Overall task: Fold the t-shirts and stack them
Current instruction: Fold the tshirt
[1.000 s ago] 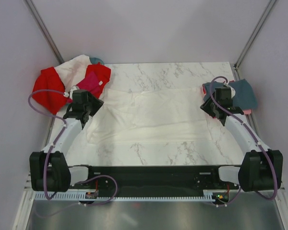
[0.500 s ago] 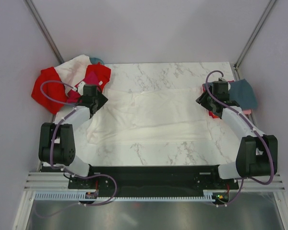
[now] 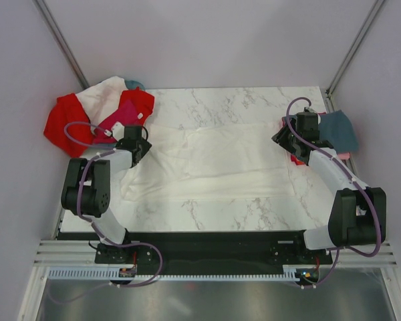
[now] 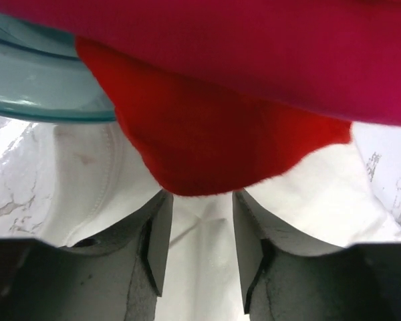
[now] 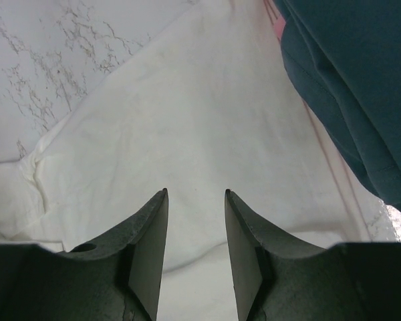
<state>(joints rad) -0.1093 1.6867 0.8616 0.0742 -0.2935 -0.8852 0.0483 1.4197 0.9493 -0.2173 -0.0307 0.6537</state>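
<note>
A white t-shirt (image 3: 207,160) lies spread flat across the middle of the table. My left gripper (image 3: 138,148) is open over its left sleeve (image 4: 200,267), right at the edge of a red shirt (image 4: 207,144) and a magenta shirt (image 4: 254,47). My right gripper (image 3: 295,148) is open over the white shirt's bottom hem, beside a slate grey-blue shirt (image 5: 361,87) that lies on a coral pink one (image 3: 346,155). Nothing is between either pair of fingers.
A heap of red (image 3: 63,124), white (image 3: 103,93) and magenta (image 3: 117,117) shirts fills the far left corner over a round teal basket (image 4: 33,93). Grey walls stand close on both sides. Bare marble (image 3: 240,103) shows behind the white shirt.
My left arm has drawn in and its gripper has come down to the white shirt's left sleeve by the red shirt. My right gripper has moved slightly forward and left.
</note>
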